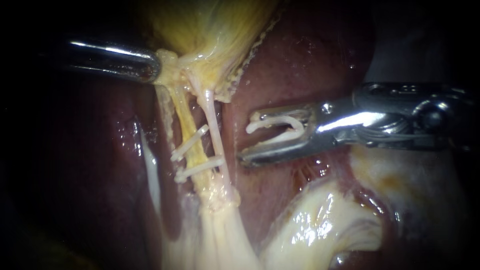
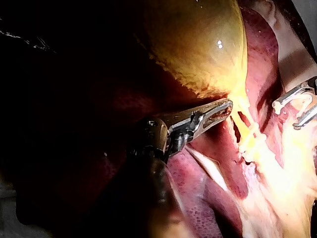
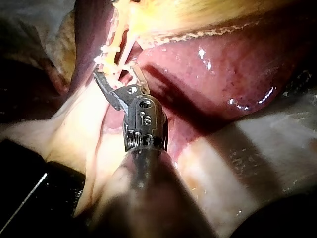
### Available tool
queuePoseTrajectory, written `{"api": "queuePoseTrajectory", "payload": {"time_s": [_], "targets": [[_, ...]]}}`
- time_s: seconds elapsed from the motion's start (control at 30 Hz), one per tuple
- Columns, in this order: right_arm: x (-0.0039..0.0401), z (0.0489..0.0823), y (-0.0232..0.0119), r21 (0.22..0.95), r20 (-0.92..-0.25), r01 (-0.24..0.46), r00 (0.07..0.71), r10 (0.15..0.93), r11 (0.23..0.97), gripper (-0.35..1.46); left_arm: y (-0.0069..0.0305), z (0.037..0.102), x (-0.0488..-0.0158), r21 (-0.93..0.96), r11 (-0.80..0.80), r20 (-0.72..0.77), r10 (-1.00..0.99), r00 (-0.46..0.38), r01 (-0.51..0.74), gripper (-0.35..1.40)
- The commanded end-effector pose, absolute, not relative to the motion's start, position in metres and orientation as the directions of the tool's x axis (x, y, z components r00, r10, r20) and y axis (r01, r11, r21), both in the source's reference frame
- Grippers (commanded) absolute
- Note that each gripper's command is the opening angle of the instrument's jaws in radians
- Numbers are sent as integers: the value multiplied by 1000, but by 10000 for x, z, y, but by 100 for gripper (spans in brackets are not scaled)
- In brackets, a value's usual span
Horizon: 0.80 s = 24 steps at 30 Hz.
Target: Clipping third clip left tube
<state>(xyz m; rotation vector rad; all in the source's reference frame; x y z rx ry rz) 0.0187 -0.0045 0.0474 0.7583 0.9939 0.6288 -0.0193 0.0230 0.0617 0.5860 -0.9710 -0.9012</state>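
Observation:
Two tubes run down from the gallbladder [image 1: 215, 25]. The yellowish left tube [image 1: 184, 112] carries two white clips, an upper clip [image 1: 190, 143] and a lower clip [image 1: 198, 169]. The thin pale right tube [image 1: 214, 117] lies just beside it. My left instrument [image 1: 156, 67] is shut on the tissue at the gallbladder's neck, as the left wrist view also shows [image 2: 225, 108]. My right instrument [image 1: 246, 137] holds a white clip [image 1: 280, 127] between its spread jaws. It stands to the right of both tubes and apart from them. Its jaws [image 3: 119, 74] point toward the clipped tubes.
Dark red liver [image 1: 300, 55] lies behind and on both sides of the tubes. Glistening pale fatty tissue [image 1: 310, 225] bulges below my right instrument. The yellow-green gallbladder body [image 2: 198, 44] rises above my left instrument.

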Motion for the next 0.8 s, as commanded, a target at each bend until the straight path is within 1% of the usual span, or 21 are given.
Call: {"api": "queuePoseTrajectory", "payload": {"time_s": [0.03, 0.13, 0.37, 0.6, 0.8], "targets": [[190, 474, -44, 805, -495, -119, 408, 768, 582, 47, 230, 617, -192, 767, 516, 444, -856, 266, 380, -35], [198, 477, -41, 821, -492, -96, 382, 782, 563, 46, 230, 617, -192, 767, 517, 444, -856, 266, 380, -35], [209, 483, -36, 847, -479, -59, 346, 806, 529, 44, 229, 618, -193, 767, 517, 445, -856, 265, 381, -35], [217, 495, -32, 846, -483, -55, 339, 807, 530, 45, 229, 618, -194, 768, 517, 444, -855, 266, 378, -35], [220, 513, -34, 851, -483, -35, 342, 806, 524, 45, 229, 618, -194, 768, 517, 444, -855, 266, 379, -35]]}}
